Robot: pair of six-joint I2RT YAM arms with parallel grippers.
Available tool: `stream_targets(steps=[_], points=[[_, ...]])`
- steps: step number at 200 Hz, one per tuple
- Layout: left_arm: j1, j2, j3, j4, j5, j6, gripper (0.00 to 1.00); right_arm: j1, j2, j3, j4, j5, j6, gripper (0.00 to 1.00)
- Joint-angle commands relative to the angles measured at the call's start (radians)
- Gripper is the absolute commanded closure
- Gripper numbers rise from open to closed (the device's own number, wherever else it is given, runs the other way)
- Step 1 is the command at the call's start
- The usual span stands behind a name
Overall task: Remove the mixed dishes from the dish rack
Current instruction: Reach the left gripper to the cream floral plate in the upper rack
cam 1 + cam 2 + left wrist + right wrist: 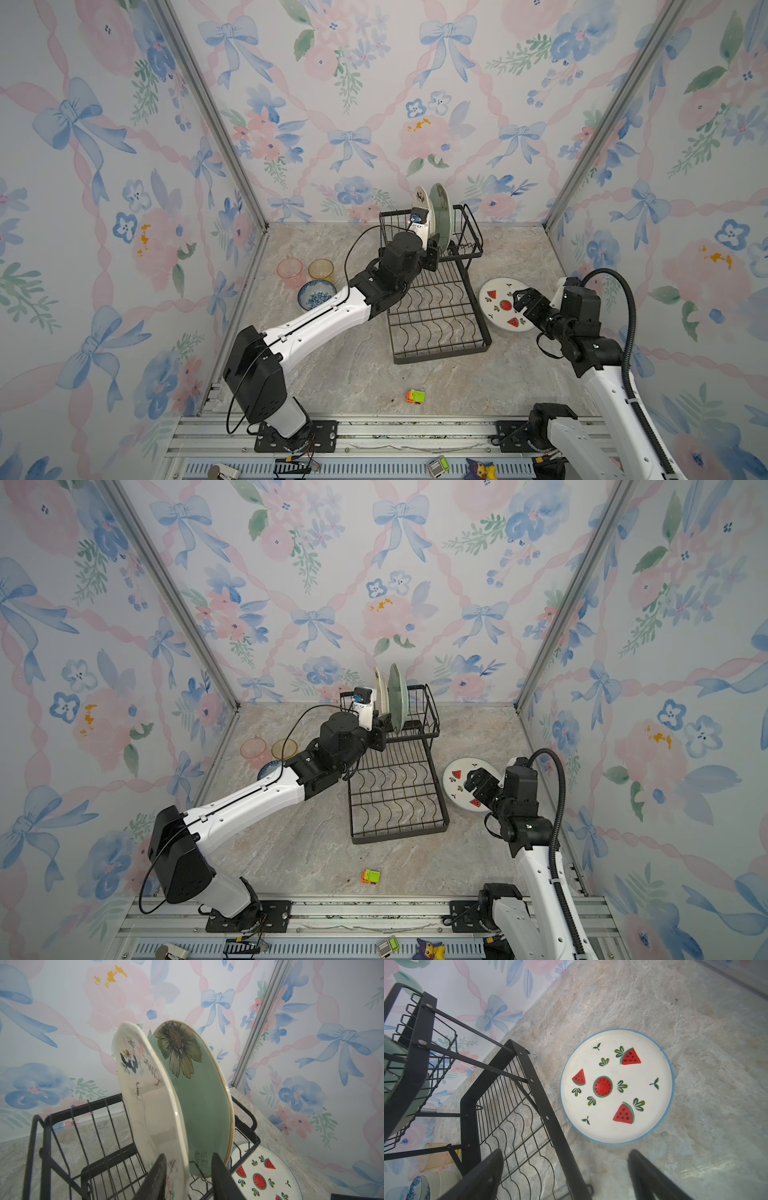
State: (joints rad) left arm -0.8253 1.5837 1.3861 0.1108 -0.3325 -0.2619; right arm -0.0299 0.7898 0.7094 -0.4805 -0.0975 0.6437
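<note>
Two plates left to go: the left gripper [189, 1156] reaches into the upper basket [46, 1147] of the dish rack [440, 353], its jaws set astride the lower rim of the cream plate [145, 1095]. The jaws stand partly apart. A sliver of gap shows on the side facing the pale green plate [199, 1095], so the grip does not look firm yet. The low approach seems chosen because both plates stand on edge in the basket's slots, close together and leaning the same way. A pinch on the exposed rim is the only hold that leaves the neighbour alone.

To the right of the rack, the watermelon plate [616, 1086] lies flat on the stone-patterned table [332, 374], close to the rack but clear of it. The right gripper [565, 1152] hangs above it, jaws wide and empty.

On the far left of the table, the pink tumbler [290, 270], amber tumbler [321, 270] and blue-patterned bowl [316, 295] are grouped upright near the wall. That keeps them clear of the left arm's path to the rack. The lower tray holds no dishes. A small orange-green toy block [415, 396] sits alone near the front edge, untouched. The risk looks greatest at the lift, when the cream plate could drag its green neighbour.
</note>
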Motion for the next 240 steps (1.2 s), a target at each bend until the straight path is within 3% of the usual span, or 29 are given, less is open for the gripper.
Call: stream_targets(steps=[1,11,29,55,138,172,188,240], points=[[0.008,0.027,0.04,0.045,-0.021,0.024,0.64,-0.008,-0.012,0.0,-0.045,-0.008,-0.013,0.05],[0.009,0.035,0.046,0.049,-0.024,0.024,0.67,-0.01,-0.016,0.0,-0.049,-0.006,-0.012,0.05],[0.009,0.045,0.05,0.061,-0.034,0.03,0.8,-0.011,-0.018,0.001,-0.061,-0.005,-0.012,0.05],[0.012,0.055,0.051,0.068,-0.056,0.036,0.72,-0.017,-0.021,0.003,-0.073,-0.007,-0.013,0.05],[0.034,0.108,0.097,0.051,-0.038,0.038,0.78,-0.041,-0.017,-0.001,-0.088,-0.027,-0.012,0.05],[0.044,0.114,0.101,0.045,-0.039,0.037,0.84,-0.045,-0.017,-0.002,-0.092,-0.03,-0.013,0.05],[0.05,0.114,0.103,0.038,-0.052,0.035,0.98,-0.046,-0.018,-0.001,-0.092,-0.035,-0.013,0.05],[0.067,0.109,0.1,0.013,-0.065,0.046,0.99,-0.047,-0.018,0.0,-0.086,-0.05,-0.007,0.05]])
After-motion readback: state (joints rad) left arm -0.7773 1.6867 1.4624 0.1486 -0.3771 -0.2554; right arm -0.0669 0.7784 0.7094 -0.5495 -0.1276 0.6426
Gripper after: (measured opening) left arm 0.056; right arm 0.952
